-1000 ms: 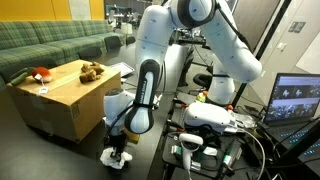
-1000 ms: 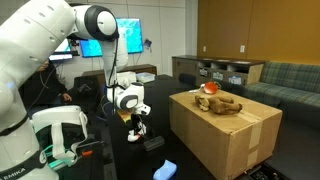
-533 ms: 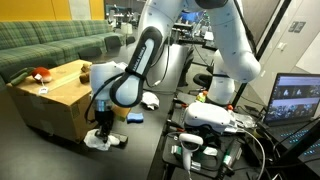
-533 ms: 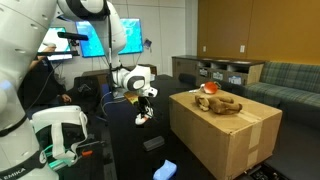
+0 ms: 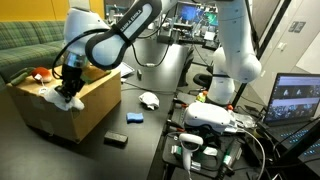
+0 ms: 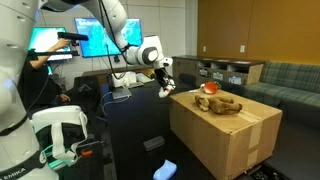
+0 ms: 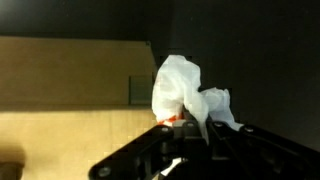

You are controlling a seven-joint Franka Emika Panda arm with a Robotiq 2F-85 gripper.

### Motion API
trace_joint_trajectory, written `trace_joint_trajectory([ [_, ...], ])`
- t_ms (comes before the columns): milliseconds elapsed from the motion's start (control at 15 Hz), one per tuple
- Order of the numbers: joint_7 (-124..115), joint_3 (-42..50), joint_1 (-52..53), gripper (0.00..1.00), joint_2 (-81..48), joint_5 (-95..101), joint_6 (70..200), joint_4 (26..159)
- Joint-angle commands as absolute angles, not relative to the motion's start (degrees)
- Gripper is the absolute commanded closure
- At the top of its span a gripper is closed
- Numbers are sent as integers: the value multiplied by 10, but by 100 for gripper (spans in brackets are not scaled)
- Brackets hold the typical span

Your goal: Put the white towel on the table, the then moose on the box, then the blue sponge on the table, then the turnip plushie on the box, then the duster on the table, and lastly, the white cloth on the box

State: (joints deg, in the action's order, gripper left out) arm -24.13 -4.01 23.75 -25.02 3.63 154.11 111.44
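My gripper (image 5: 68, 93) is shut on the white cloth (image 5: 72, 101), which hangs bunched from the fingers at the near edge of the tan box (image 5: 90, 108). In an exterior view the gripper (image 6: 163, 84) holds the cloth (image 6: 166, 92) just above the corner of the box (image 6: 225, 140). The wrist view shows the cloth (image 7: 185, 92) standing crumpled out of the gripper (image 7: 186, 128) just past the edge of the box top (image 7: 60, 120). The brown moose (image 6: 224, 103) and the red turnip plushie (image 6: 207, 90) lie on the box. On the table (image 5: 150, 135) rest the white towel (image 5: 148, 100), blue sponge (image 5: 135, 118) and duster (image 5: 116, 139).
A green sofa (image 5: 30, 40) stands behind the box. A white device with cables (image 5: 210, 125) and a laptop (image 5: 295, 100) crowd the table's right side. Monitors (image 6: 55, 42) and a shelf unit (image 6: 225, 72) stand farther off.
The gripper has carried the white cloth up from the table surface and across to the edge of the box. The jaws tightened on the cloth early in that move.
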Motion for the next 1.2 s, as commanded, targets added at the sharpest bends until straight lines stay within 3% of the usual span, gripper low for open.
trace_joint_trajectory([
  [0,-318,18,269,98,-290,102,1517,1013],
  [733,-416,105,274,98,-488,144,1403,782],
  [1133,-412,91,259,98,-512,143,1296,713],
])
